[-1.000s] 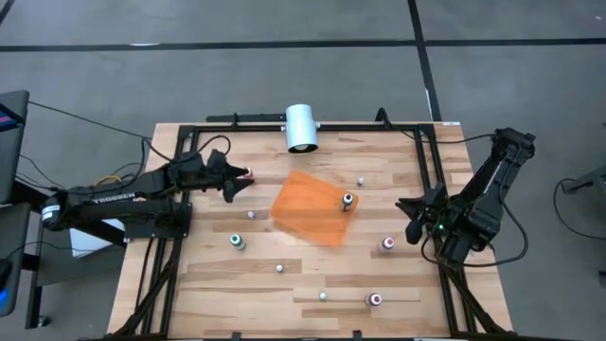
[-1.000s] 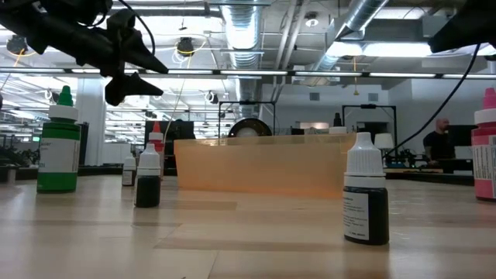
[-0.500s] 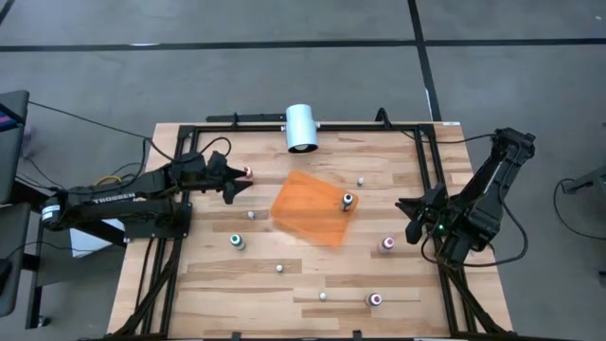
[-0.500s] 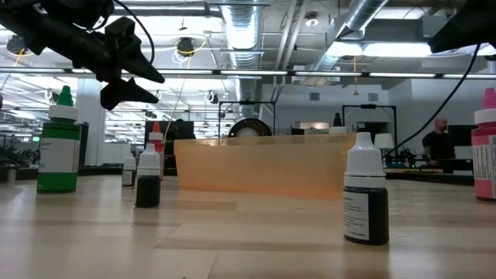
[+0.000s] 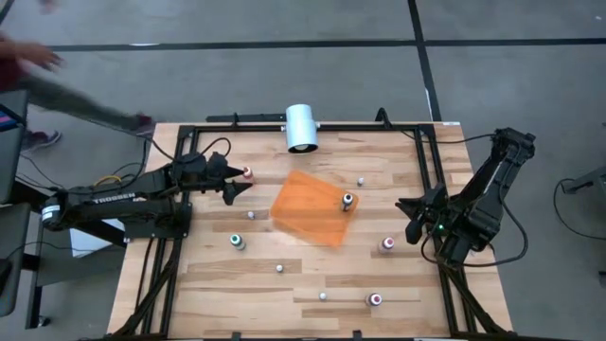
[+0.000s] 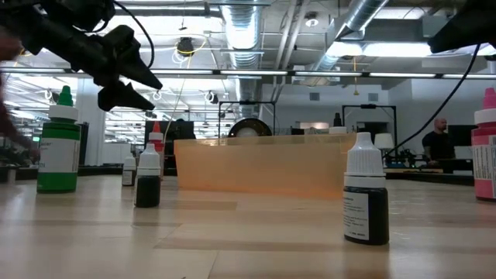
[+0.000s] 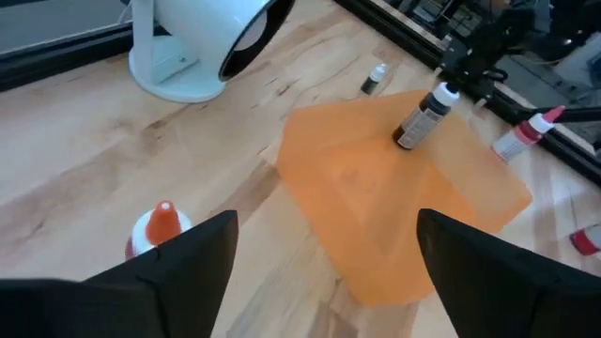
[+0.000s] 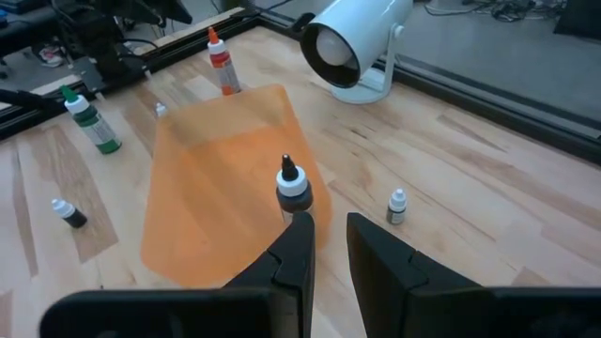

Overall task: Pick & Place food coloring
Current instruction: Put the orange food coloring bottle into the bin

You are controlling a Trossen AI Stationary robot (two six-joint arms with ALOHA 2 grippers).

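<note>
The food coloring bottles stand scattered on the wooden table. A red-topped one (image 5: 248, 173) (image 7: 155, 225) stands just beyond my open left gripper (image 5: 239, 185) (image 7: 324, 225), near one finger. That gripper hovers above the table (image 6: 147, 81). A dark-topped bottle (image 5: 347, 200) (image 8: 292, 188) stands upright on the orange sheet (image 5: 312, 208). The green bottle (image 5: 237, 242) and the pink one (image 5: 387, 243) stand on bare wood. My right gripper (image 5: 409, 218) (image 8: 331, 235) waits by the table's right edge, its fingers a narrow gap apart.
A large white cylinder (image 5: 301, 128) lies at the far edge. More small bottles stand at the near side, one red-topped (image 5: 375, 299), and tiny ones (image 5: 280, 268) (image 5: 360, 180). A black frame (image 5: 431, 161) rims the table. A person's arm (image 5: 85, 109) reaches in beyond the far left corner.
My left gripper has sunk slightly toward the table, opening wider. A person's arm has come into view beyond the table's far left corner. The bottles and the sheet have kept their places.
</note>
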